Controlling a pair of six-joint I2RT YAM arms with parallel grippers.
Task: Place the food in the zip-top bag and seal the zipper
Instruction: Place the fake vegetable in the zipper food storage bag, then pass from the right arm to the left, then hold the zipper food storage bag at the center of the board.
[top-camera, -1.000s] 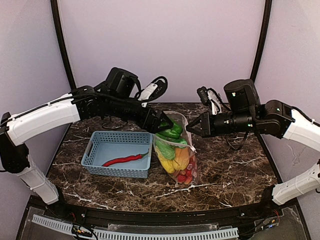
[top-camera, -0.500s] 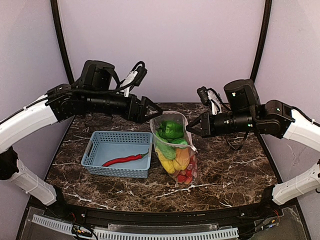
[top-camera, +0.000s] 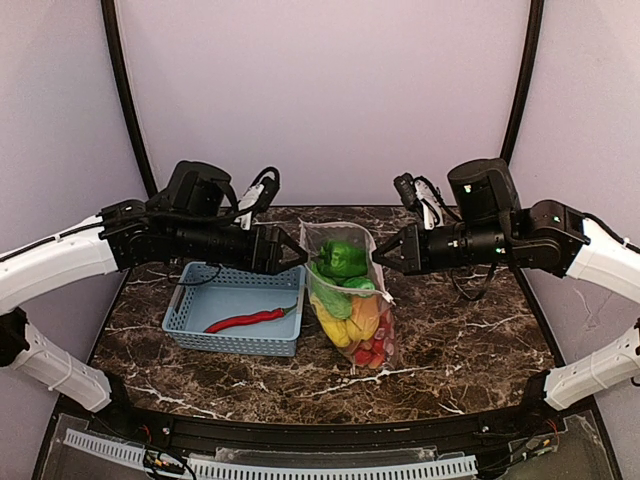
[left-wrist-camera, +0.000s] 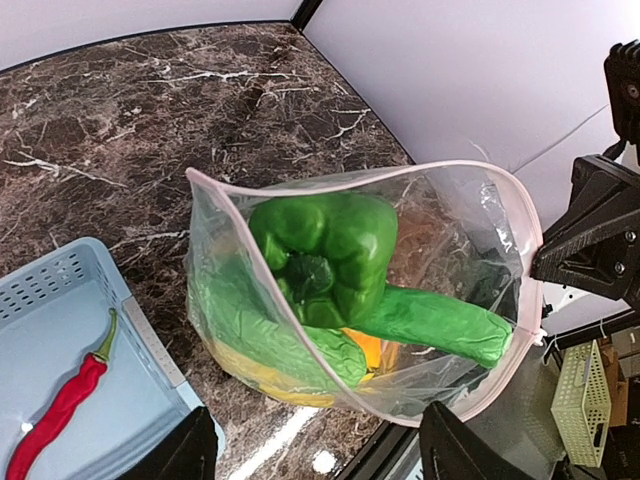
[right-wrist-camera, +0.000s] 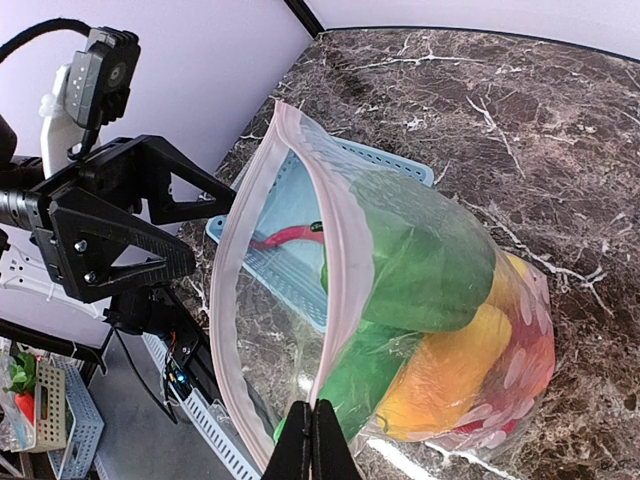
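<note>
Near the middle of the dark marble table (top-camera: 470, 340), the clear dotted zip-top plastic bag (top-camera: 350, 300) stands propped up with its mouth gaping. It is already stuffed with toy produce: a green bell pepper (left-wrist-camera: 320, 250) and a green cucumber (left-wrist-camera: 440, 325) on top, with yellow, orange and red pieces beneath.

The right gripper (top-camera: 378, 256) is clenched on the bag's rim and holds it open. The left gripper (top-camera: 292, 252) hovers just beside the mouth, fingers spread and carrying nothing.

Toward the table's left edge, a light blue lattice plastic basket (top-camera: 195, 290) touches the bag. One long red toy chili (top-camera: 245, 320) lies in it.

Most of the loading looks done. That chili has yet to go in, and the thin zipper strip (right-wrist-camera: 343, 240) along the mouth is unsealed.
</note>
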